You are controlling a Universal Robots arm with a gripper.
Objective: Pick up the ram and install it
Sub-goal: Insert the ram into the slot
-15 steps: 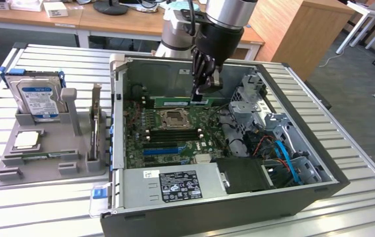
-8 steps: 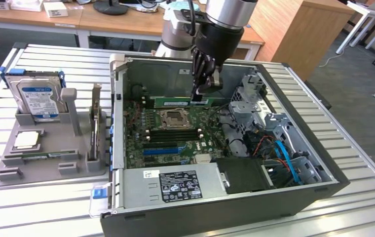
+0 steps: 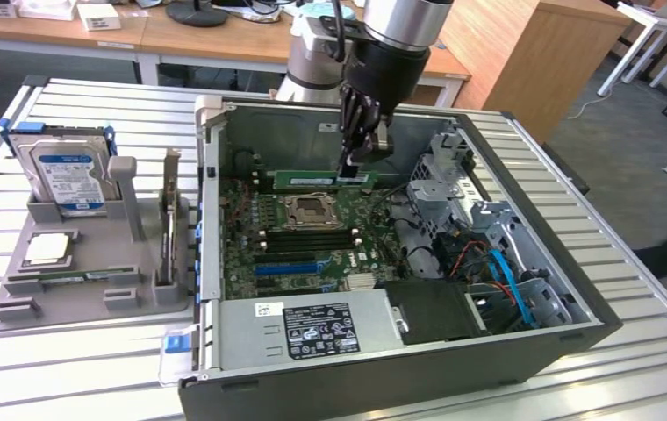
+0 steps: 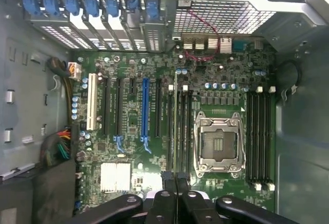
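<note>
Pick-up half done, by the look of things. Black-fingered gripper [image 3: 355, 163] clenched on the long thin green circuit-board ram stick [image 3: 310, 181], grabbing it toward one end, deep inside the open dark-grey metal computer case [image 3: 346, 386]. In the exterior view, stick lying level at 12 o'clock of the square silver CPU socket [image 3: 306, 210], right down near the green motherboard [image 3: 242, 256]. From the wrist camera, seen edge-on as a skinny line running along the black memory slots [image 4: 185, 126] beside the socket, lined up with them. Fully seated or just resting over a slot? Can't tell, no clear look at the latches. Best guess: grab sorted, alignment pretty much there, final push-in and release not done. Off at 9 o'clock of the case, grey plastic parts tray [image 3: 29, 307] with a blue-framed hard drive [image 3: 70, 180] standing in it.
</note>
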